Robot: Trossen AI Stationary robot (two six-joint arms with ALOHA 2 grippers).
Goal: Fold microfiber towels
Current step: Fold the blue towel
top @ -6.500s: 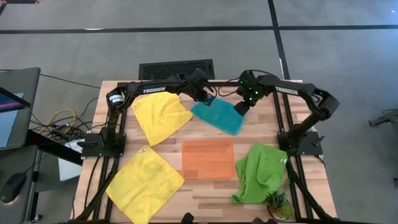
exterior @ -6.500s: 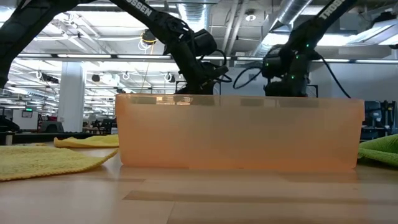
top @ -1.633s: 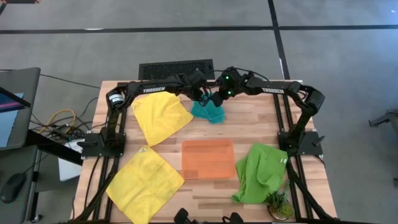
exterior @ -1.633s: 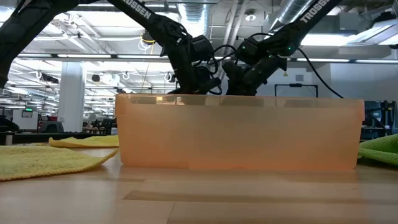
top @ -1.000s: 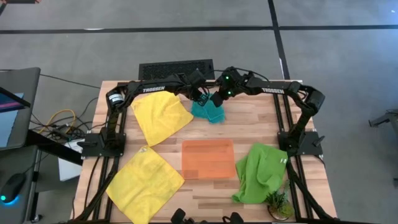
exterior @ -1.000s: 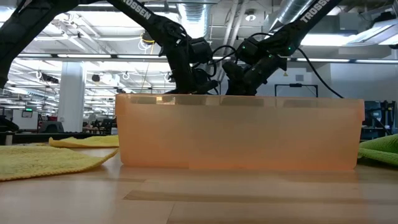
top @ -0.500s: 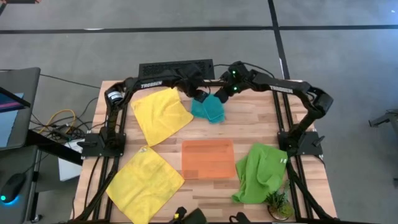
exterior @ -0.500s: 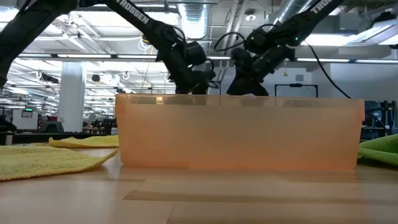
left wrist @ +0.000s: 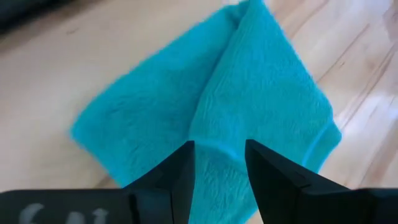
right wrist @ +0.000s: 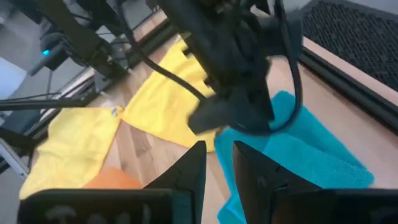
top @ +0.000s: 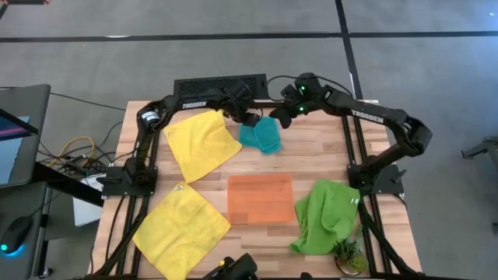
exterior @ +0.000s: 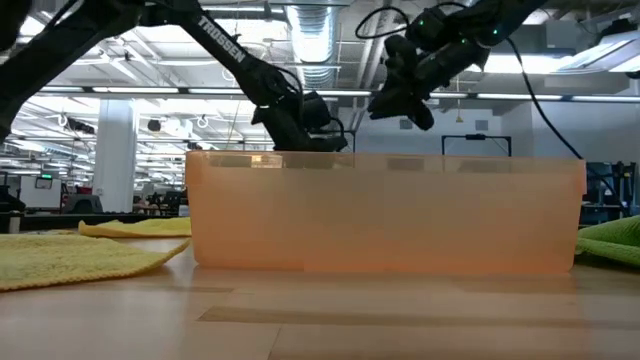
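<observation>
Near edge of bench (top: 311, 155), left side: one yellow towel (top: 181, 231) lies flat, turned like a diamond. Near right corner: lime green towel (top: 327, 215), rumpled and bunched, with a small plant (top: 348, 253) just beside its near end.

Centre of bench: orange tray (top: 260, 198), flat, close between the near yellow towel and the green one. In the low view the tray wall (exterior: 385, 213) fills the middle and hides the bench surface behind it.

Farther back, left: second yellow towel (top: 201, 143), spread flat and slightly rotated.

Far centre: teal towel (top: 261, 136), folded into a compact double-layered shape; the left wrist view shows the upper layer's edge running across the lower one (left wrist: 211, 118). It lies just right of the second yellow towel.

Left claw (top: 247, 118) sits at the far-left edge of the teal towel, low over it; its fingers (left wrist: 180, 171) stand apart with teal cloth seen in the gap, nothing pinched between them.

Right claw (top: 278, 118) is lifted above the bench at the towel's far-right side, clear of the cloth in the low view (exterior: 395, 100). Its fingers (right wrist: 193, 168) are narrowly parted and hold nothing.
</observation>
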